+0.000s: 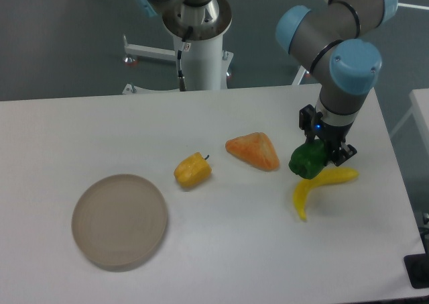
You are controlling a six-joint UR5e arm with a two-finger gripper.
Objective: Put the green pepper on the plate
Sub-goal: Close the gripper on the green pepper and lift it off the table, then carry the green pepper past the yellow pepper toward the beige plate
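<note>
Gripper (320,158) at right side of table (221,250), pointing down, fingers closed around the pepper (307,160). We read it as clamped on; pepper sits between the fingers, held well up off the surface. Banana (315,186) lies well below it, curved, on the table. Orange wedge-shaped item (253,151) to the left, close by. Yellow pepper (192,170) further left, apart from the rest. Plate (119,220) far left-front, well apart from gripper, nothing on it. Progress as we judge it: grasp and lift done; carry across past the orange item and yellow pepper, and release on plate all left. Roughly early-mid task.
</note>
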